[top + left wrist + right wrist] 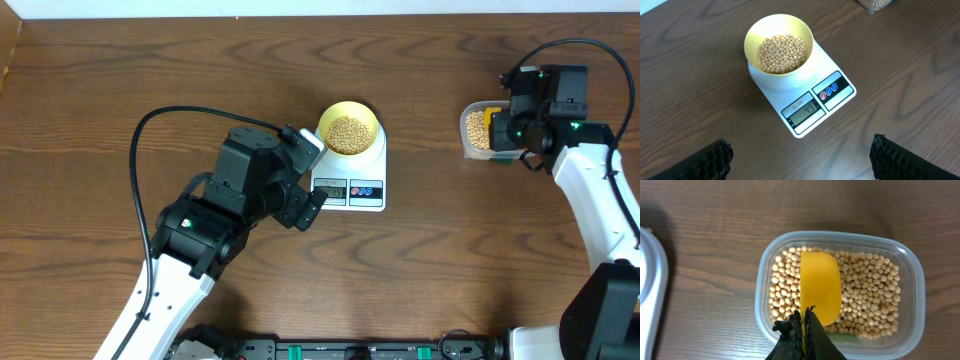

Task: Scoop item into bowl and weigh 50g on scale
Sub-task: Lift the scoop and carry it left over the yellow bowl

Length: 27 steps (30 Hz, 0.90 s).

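The pale-yellow bowl stands on the back of the white scale, partly filled with tan beans. The scale's display reads 49. My left gripper hovers open over bare table just in front of the scale, its fingers spread wide with nothing between them. In the overhead view it sits beside the scale at its left front. My right gripper is shut on the handle of a yellow scoop, whose head lies over the beans in the clear tub.
The clear tub stands at the right of the table, well apart from the scale, under my right gripper. The scale's rim shows at the left edge of the right wrist view. Brown wood table surrounds everything.
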Motion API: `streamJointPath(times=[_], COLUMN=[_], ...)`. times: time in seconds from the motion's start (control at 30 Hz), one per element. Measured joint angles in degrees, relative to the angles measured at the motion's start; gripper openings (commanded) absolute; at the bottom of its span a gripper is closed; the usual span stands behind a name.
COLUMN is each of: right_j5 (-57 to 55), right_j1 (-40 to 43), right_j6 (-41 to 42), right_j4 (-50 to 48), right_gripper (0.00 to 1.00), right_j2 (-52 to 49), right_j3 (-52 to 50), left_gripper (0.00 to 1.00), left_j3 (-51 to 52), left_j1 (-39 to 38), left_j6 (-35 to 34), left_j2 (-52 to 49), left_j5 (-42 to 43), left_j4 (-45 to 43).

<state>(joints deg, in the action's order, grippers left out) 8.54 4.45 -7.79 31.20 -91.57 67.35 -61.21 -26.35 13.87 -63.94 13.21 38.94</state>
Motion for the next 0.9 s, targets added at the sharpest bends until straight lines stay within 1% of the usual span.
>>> streamJointPath(times=[0.47, 0.9], right_j5=[10.3, 17.9], right_j1=[4.0, 4.2], right_j6=[0.0, 1.7], right_j4=[-2.4, -3.7], right_gripper=[0.01, 0.01], right_j2=[0.0, 0.0], right_j3=[0.0, 0.0], left_gripper=[0.90, 0.90], left_j3=[0.0, 0.0], left_j1=[0.0, 0.0], left_j6=[0.0, -0.1], left_j2=[0.0, 0.0], left_j5=[0.0, 0.0], left_j4=[0.0, 0.0])
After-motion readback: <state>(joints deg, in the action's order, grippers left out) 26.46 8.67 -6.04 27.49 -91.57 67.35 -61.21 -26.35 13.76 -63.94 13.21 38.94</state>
